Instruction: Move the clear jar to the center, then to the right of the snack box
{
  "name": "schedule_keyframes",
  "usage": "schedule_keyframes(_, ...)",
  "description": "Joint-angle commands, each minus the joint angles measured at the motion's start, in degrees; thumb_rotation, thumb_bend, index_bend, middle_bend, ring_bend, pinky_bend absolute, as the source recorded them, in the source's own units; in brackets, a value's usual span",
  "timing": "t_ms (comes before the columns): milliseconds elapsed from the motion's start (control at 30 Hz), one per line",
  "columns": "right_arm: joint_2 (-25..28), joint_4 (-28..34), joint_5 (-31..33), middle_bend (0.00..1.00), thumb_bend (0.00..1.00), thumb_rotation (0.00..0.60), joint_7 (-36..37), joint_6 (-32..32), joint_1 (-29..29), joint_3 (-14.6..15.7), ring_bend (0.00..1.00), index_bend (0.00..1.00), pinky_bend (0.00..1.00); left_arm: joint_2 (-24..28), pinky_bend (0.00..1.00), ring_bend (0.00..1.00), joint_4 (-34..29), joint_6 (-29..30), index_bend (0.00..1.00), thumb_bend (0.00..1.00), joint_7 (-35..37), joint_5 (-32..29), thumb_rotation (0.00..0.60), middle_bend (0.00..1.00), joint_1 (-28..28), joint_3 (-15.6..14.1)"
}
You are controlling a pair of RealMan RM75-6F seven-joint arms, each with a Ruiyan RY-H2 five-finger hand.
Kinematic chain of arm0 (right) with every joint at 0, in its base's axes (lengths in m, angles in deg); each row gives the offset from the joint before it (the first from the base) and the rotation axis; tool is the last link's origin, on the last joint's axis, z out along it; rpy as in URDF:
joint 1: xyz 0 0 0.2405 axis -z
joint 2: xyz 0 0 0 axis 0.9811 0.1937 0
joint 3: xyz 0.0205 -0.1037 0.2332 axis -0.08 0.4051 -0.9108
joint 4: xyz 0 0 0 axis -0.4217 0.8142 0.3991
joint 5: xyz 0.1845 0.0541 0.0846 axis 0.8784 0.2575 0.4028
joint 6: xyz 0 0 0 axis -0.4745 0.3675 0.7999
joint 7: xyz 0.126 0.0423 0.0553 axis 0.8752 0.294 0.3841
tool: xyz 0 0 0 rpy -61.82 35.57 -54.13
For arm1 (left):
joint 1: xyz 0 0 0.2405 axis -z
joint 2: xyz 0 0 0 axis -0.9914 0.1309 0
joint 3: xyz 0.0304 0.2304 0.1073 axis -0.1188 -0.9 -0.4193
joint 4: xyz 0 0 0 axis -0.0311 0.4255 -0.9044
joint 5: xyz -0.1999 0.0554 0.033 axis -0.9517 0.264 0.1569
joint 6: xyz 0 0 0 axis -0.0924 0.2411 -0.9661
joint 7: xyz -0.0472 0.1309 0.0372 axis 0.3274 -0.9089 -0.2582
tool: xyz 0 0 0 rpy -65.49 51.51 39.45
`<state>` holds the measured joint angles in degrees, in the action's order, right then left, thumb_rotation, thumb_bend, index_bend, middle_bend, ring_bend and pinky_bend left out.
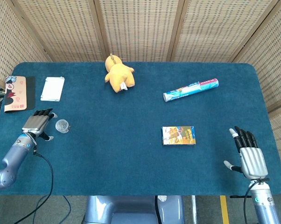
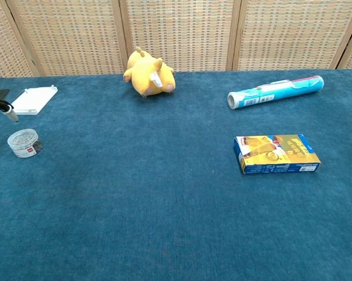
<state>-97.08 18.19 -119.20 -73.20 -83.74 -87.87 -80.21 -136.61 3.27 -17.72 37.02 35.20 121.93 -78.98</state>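
Left hand [image 1: 37, 123] sits just beside the clear jar [image 1: 62, 125] at the table's far-left side, fingers apart and empty (right hand [image 1: 249, 156] idles, spread flat). Looks like the reach step; next it needs to wrap that jar, well apart from the snack box [image 1: 178, 136].

No wording can be read. The snack box [image 2: 277, 154] carries printed graphics and small lettering too fine to make out; behind it, the blue tube [image 2: 275, 91] has a white label, and the clear jar [image 2: 24, 143] a dark label, both illegible.
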Motion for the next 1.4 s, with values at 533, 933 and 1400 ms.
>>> schedule_keyframes(533,-0.4,-0.5,0.9,0.0,0.0,0.6,-0.9,0.4,-0.1,-0.2,0.0,0.0,0.0,-6.8,0.0,0.0,7.4,-0.8,0.23,0.25,-0.8,-2.6,0.6,0.0,3.6,-1.9)
schedule_keyframes(933,-0.6,-0.5,0.9,0.0,0.0,0.6,-1.1,0.4,-0.1,-0.1,0.0,0.0,0.0,-8.6,0.0,0.0,8.1,0.8,0.47,0.41,0.5,-1.3,0.6,0.0,3.2,-2.3)
schedule_keyframes(1400,-0.1,-0.4,1.5,0.0,0.0,0.6,0.1,0.7,-0.2,-0.4,0.0,0.0,0.0,-0.9,0.0,0.0,-5.2,7.2,0.46,0.41,1.5,2.7,0.6,0.0,3.6,1.4)
